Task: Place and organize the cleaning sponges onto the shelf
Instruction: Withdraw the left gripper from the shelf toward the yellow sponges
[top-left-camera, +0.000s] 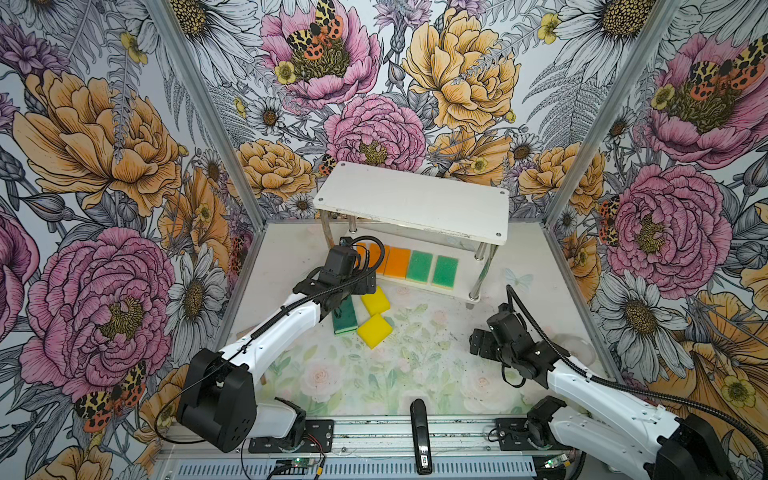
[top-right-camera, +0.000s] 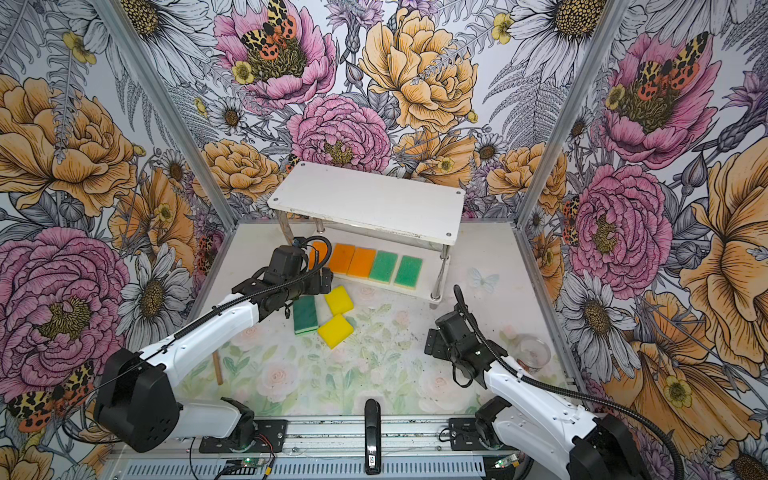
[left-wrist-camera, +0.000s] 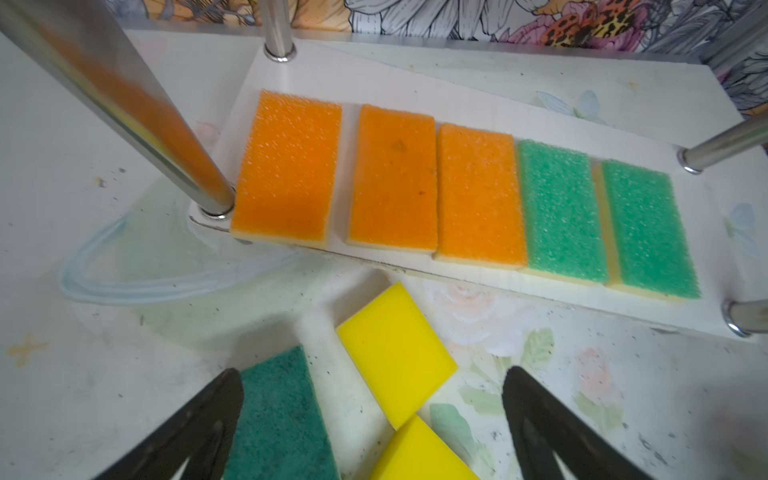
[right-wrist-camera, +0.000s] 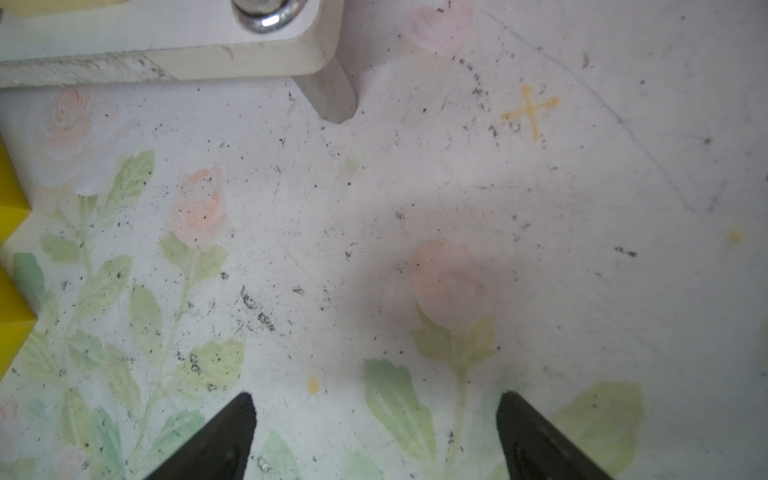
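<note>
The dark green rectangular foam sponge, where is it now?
The dark green sponge lies on the floral table, left of centre in both top views, just in front of the white two-tier shelf, beside two plain yellow foam sponges.

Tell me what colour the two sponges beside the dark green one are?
Plain yellow. The yellow sponges show best in the left wrist view.

Shelf top (top-left-camera: 411, 199) free; lower tier (left-wrist-camera: 457, 99) crowded

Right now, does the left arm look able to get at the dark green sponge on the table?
Probably yes. The left arm hangs close over the dark green sponge with its jaws wide open and empty. Nothing lies on the sponge; the yellow sponge sits beside it, not over it.
</note>
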